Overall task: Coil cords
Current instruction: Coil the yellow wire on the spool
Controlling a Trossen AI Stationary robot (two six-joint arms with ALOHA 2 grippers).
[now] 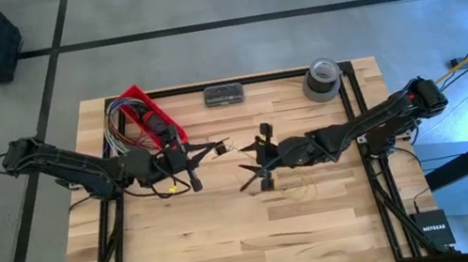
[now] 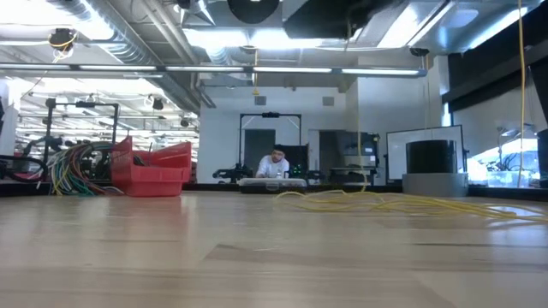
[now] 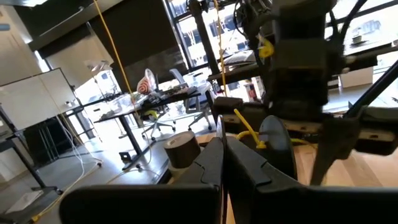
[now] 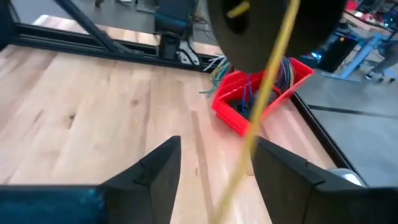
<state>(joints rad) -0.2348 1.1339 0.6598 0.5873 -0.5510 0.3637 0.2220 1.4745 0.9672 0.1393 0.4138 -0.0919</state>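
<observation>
The thin yellow cord lies in loose loops on the wood table, faint in the high view (image 1: pixel 299 189) and a low heap in the low view (image 2: pixel 385 203). My left gripper (image 1: pixel 221 149) is at the table's middle, pointing right, with its fingers together (image 3: pixel 224 146). My right gripper (image 1: pixel 253 161) faces it from the right. It is open (image 4: pixel 217 168), and a straight run of cord (image 4: pixel 267 93) passes between its fingers without visibly touching them. My left gripper is shut with a short curved piece of the cord (image 3: pixel 245 129) showing just past its fingertips. The fingers come in level from the table's left. They hide the place of contact, so which part of the cord they have cannot be told.
A red bin (image 1: pixel 151 116) with multicoloured wires (image 1: pixel 120 131) stands at the back left. A dark flat object (image 1: pixel 223 95) and a tape roll (image 1: pixel 322 78) sit along the far edge. A person (image 2: pixel 276 162) sits in the room far behind.
</observation>
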